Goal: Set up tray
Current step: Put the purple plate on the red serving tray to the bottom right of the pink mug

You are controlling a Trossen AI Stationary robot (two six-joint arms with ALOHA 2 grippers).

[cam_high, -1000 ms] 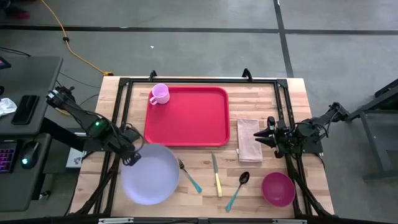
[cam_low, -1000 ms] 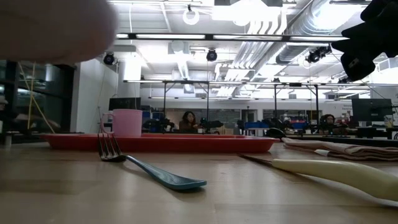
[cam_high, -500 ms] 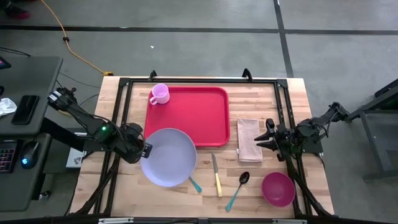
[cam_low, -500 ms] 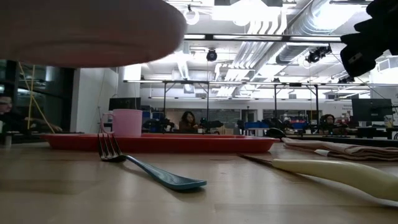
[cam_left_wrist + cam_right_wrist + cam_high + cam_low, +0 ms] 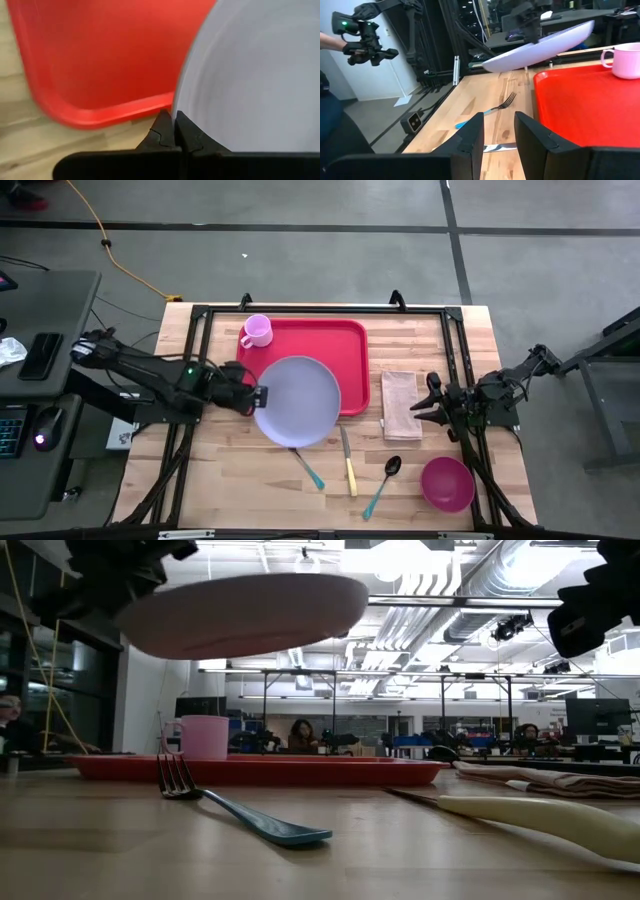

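The left gripper (image 5: pixel 258 396) is closed on the rim of the lavender plate (image 5: pixel 297 401) and holds it in the air — partly over the near edge of the red tray (image 5: pixel 340 348). The right gripper (image 5: pixel 422 402) waits beside the folded napkin (image 5: pixel 400 405), fingers apart, holding nothing.

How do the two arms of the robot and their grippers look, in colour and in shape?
Both arms are black, built of slim jointed links. The left arm carries a small green light. The left gripper has two flat black fingers with pointed tips. The right gripper has two broad, angular black fingers.
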